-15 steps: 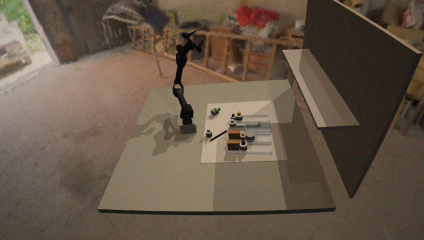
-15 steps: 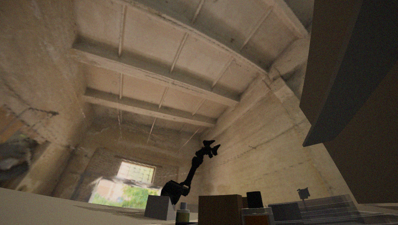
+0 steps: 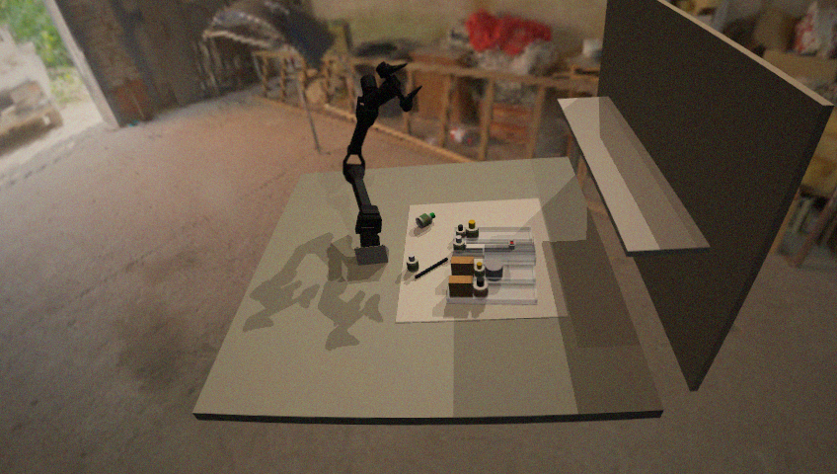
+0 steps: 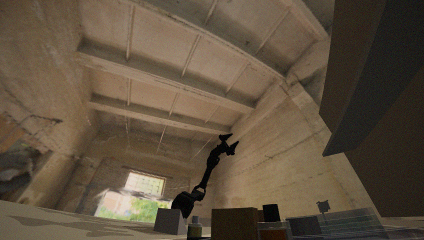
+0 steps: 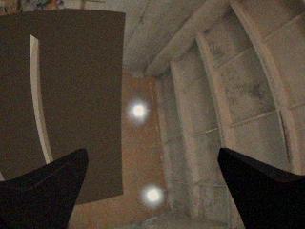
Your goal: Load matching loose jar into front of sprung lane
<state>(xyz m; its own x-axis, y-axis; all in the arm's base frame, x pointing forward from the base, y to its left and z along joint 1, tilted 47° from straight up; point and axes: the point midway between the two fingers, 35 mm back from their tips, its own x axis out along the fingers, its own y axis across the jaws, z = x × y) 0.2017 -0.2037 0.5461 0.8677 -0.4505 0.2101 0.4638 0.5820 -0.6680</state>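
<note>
My gripper (image 3: 413,76) (image 4: 235,138) (image 5: 154,156) is open and empty, raised high above the table. A loose small jar with a grey-blue cap (image 3: 412,265) (image 4: 195,230) stands upright on the white mat, left of the clear rack. Another loose jar, with a green cap (image 3: 423,220), lies on its side near the mat's back left. In the clear rack (image 3: 492,301), a grey-capped jar (image 3: 458,243) stands at the left end of a middle lane, and a small red-topped part (image 3: 511,244) sits farther along. The pusher plate is too small to make out.
The rack also holds a black-capped jar (image 3: 460,230), a yellow-capped jar (image 3: 471,229), two brown blocks (image 3: 462,267) (image 3: 460,286), two more jars (image 3: 479,271) (image 3: 480,288) and a dark round object (image 3: 494,270). A black stick (image 3: 431,268) lies left of it. A shelf (image 3: 628,182) overhangs at right.
</note>
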